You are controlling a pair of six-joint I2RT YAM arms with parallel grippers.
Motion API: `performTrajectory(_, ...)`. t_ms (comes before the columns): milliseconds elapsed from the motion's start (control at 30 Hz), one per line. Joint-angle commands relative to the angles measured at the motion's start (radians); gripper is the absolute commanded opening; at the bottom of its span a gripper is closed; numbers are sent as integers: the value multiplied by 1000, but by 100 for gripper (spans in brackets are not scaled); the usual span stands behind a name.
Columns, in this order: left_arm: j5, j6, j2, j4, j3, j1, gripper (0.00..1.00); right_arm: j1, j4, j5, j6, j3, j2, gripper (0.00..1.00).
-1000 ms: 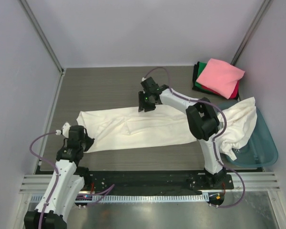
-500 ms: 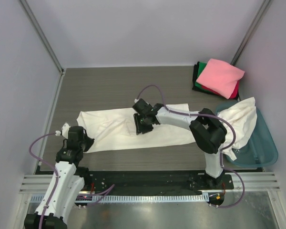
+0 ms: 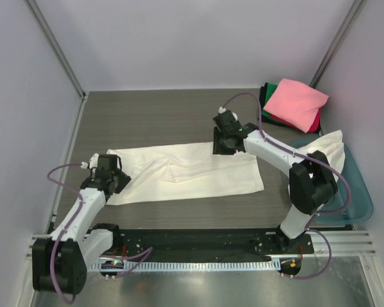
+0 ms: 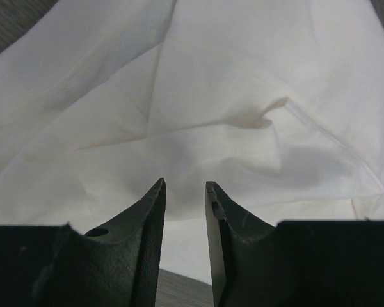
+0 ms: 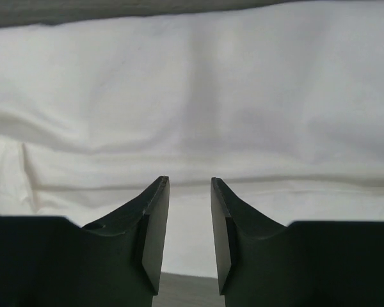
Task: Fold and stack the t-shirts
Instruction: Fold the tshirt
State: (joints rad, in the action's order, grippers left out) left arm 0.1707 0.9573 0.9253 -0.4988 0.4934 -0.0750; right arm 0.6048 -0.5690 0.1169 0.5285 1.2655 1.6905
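I have one white shirt [image 3: 192, 169] spread across the middle of the table [image 3: 147, 115]. It lies as a long band running left to right, folded in lengthwise as far as I can judge, with soft creases in its left half. It has not yet been brought down to a compact square.

My left gripper [image 4: 184, 187] sits at the left end of that band. Its jaws stand a little apart with nothing between them, and the cloth lies just beyond the tips. My right gripper [image 5: 189, 182] is at the far edge of the band, toward its right end. It is also slightly parted and holds nothing. So both are released, and the shirt rests on the table by itself.

In the far right corner sits the pile of folded shirts [image 3: 296, 102], a pink one on top and darker colours showing beneath. That part looks finished.

A second white shirt [image 3: 323, 160] hangs crumpled over the rim of the tub [image 3: 361, 204] at the right, unfolded.

By my reckoning, what remains is to fold the band crosswise, carry it to the pile, then do the tub shirt from scratch.
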Motion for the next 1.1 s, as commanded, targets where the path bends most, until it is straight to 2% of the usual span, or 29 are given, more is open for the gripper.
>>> performTrajectory(0,-37,-12,152,123,46,-8,32,-63,-12,33,-82,47,57,38)
performTrajectory(100,-76,-14,292,170,69,-12,31,-83,-19,46,-104,58,112,36)
performTrajectory(300,-88,-22,472,226,112,-19,28,-83,21,38,-102,-15,164,35)
performTrajectory(533,-45,-81,621,206,235,-17,25,-63,122,-60,-33,-271,97,33)
performTrajectory(633,-45,-94,739,155,379,-19,25,-27,165,-100,54,-407,16,34)
performTrajectory(733,-60,-98,929,74,587,-28,25,79,239,-164,194,-524,-43,33)
performTrajectory(800,-62,-112,1078,13,767,-48,25,215,289,-178,311,-555,-49,33)
performTrajectory(833,-56,-121,1127,-16,912,-58,25,261,306,-181,352,-555,-46,34)
performTrajectory(867,-48,-129,1229,-83,992,-71,25,355,323,-186,385,-551,-32,34)
performTrajectory(900,-46,-143,1277,-119,1075,-83,25,395,336,-189,413,-529,-20,34)
performTrajectory(933,-57,-166,1322,-147,1234,-113,25,432,359,-184,462,-513,-8,34)
performTrajectory(1000,-98,-212,1456,-196,1397,-170,26,521,370,-183,479,-441,50,34)
performTrajectory(1033,-111,-268,1506,-223,1574,-189,27,545,359,-180,482,-411,75,35)
performTrajectory(1067,-103,-291,1546,-313,1673,-207,30,562,348,-177,481,-385,90,37)
